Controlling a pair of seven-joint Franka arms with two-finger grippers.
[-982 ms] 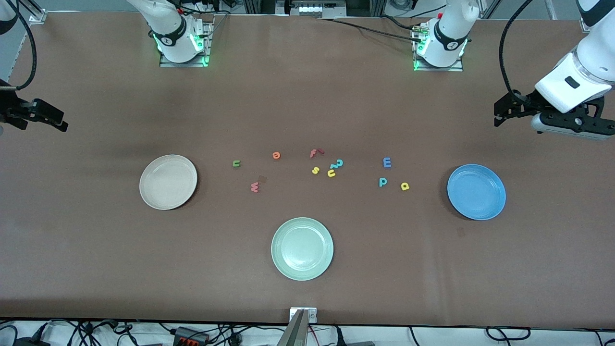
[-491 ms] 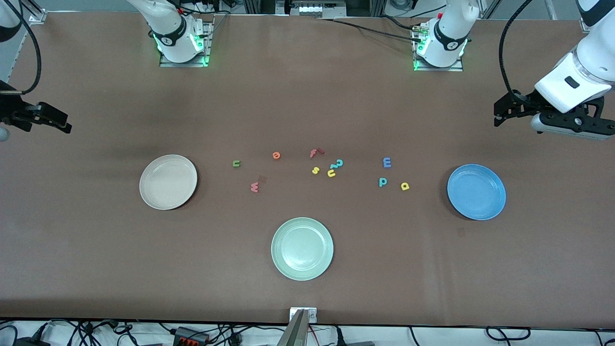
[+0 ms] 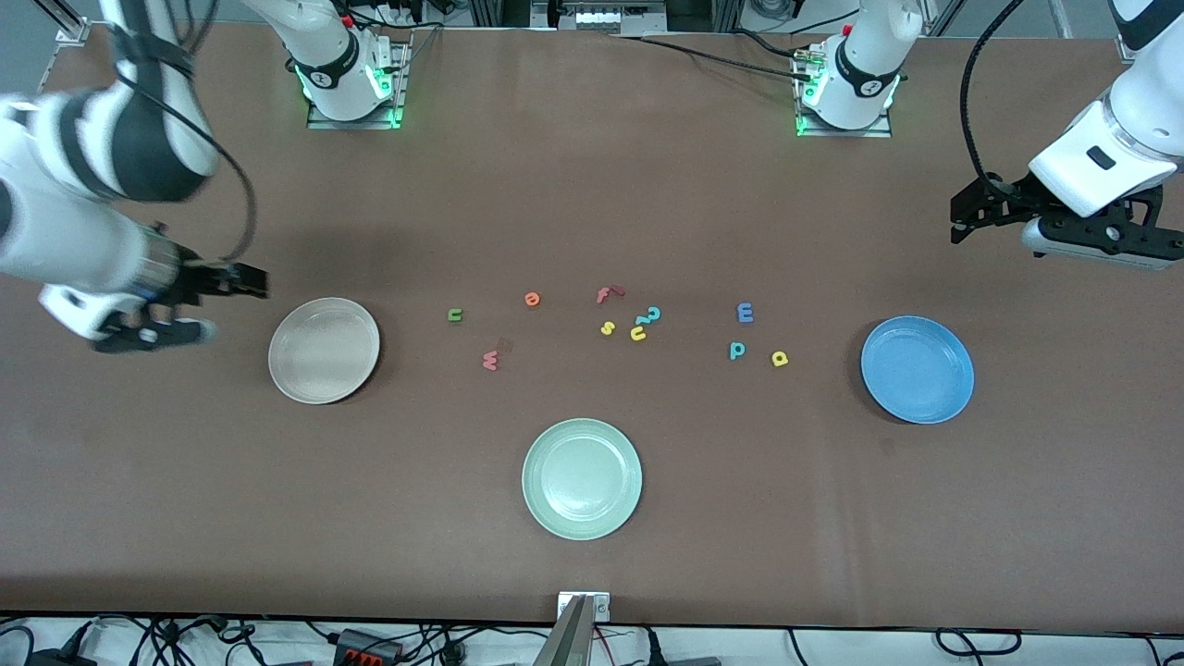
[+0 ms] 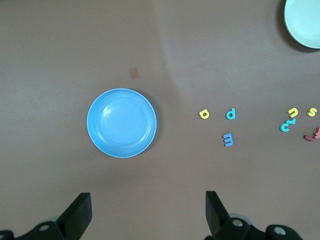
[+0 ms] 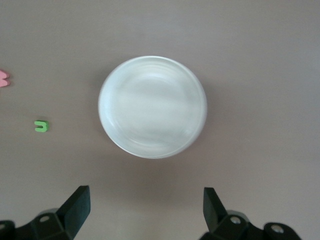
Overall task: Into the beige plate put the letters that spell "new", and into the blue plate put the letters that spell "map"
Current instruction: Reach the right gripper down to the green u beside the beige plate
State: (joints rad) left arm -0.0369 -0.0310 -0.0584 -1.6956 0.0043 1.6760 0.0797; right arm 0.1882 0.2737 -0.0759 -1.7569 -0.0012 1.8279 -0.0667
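The beige plate (image 3: 324, 350) (image 5: 152, 106) holds nothing. The green n (image 3: 454, 315) (image 5: 41, 126), orange e (image 3: 532, 299) and pinkish-red w (image 3: 490, 360) (image 5: 3, 78) lie on the table beside it. The blue plate (image 3: 917, 369) (image 4: 121, 123) is bare too, with the blue m (image 3: 745, 313) (image 4: 228, 139), teal p (image 3: 736, 350) (image 4: 230, 114) and yellow a (image 3: 780, 359) (image 4: 204, 114) close by. My right gripper (image 3: 242, 280) (image 5: 146, 210) hangs open over the table just off the beige plate's rim. My left gripper (image 3: 967, 217) (image 4: 148, 212) waits open over the table by the blue plate.
A pale green plate (image 3: 582, 478) (image 4: 304, 22) sits nearest the front camera. Between the two letter groups lie a red f (image 3: 606, 295), a yellow s (image 3: 607, 327), a yellow u (image 3: 637, 333) and a teal squiggle (image 3: 651, 315).
My right arm has swung in from its end of the table, bringing its gripper close to the beige plate. The left arm and all letters have stayed put.
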